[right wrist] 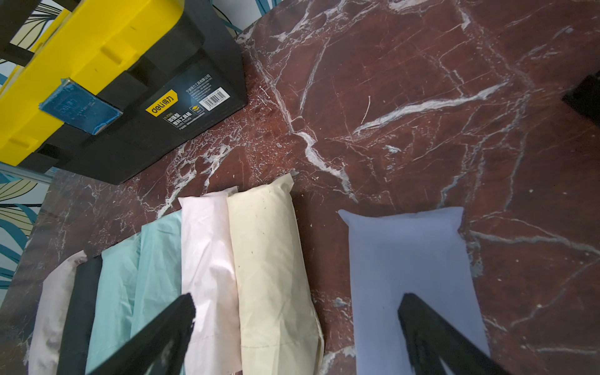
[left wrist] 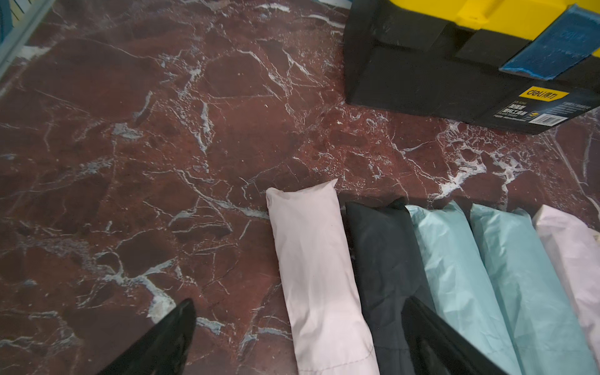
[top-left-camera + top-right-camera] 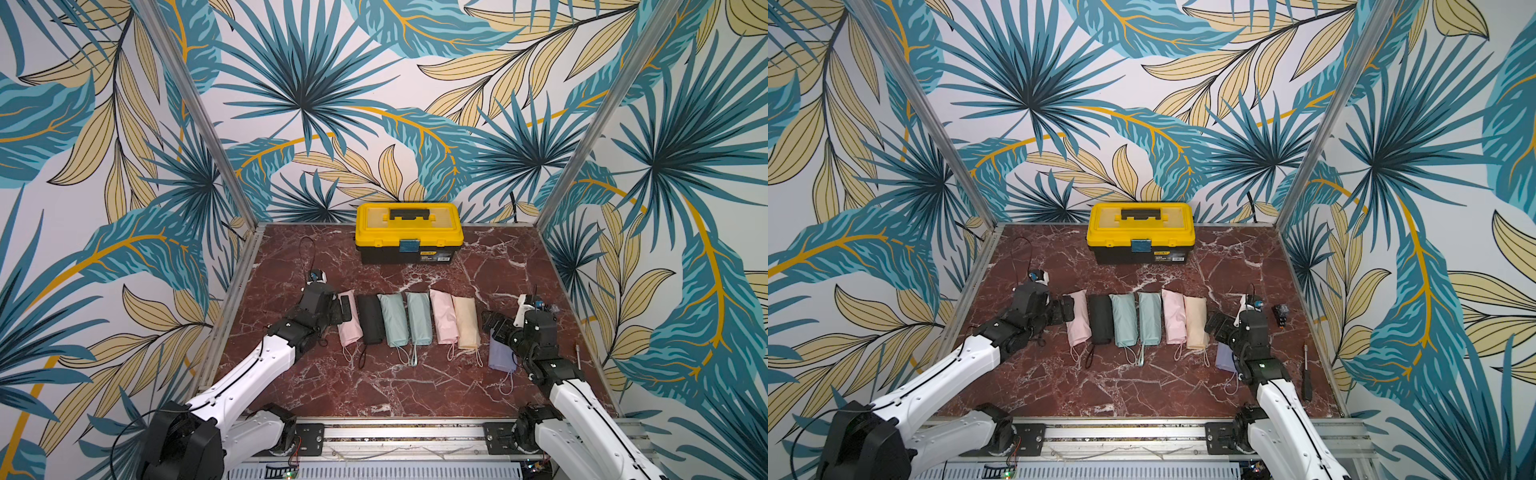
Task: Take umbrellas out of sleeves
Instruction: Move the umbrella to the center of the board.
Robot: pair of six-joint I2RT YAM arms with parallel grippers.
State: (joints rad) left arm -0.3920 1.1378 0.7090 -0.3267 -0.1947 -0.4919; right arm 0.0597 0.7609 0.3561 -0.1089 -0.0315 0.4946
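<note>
Six stuffed sleeves (image 3: pixel 394 319) lie side by side on the table (image 3: pixel 415 390), a flat lilac one apart; left gripper (image 3: pixel 342 309) is spread wide over the end pink sleeve (image 3: pixel 348 332); right gripper (image 3: pixel 492 324) is spread wide by the lilac sleeve (image 3: pixel 500 357).

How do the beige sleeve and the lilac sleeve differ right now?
The beige sleeve ends the tight row, pressed against a pink sleeve. The lilac sleeve lies apart, with bare table between them. The lilac sleeve sits nearer the robot's base, partly under the right arm, while the beige sleeve is uncovered. The beige one is plump as if filled, the lilac one flat as if empty, both pointing front to back.
</note>
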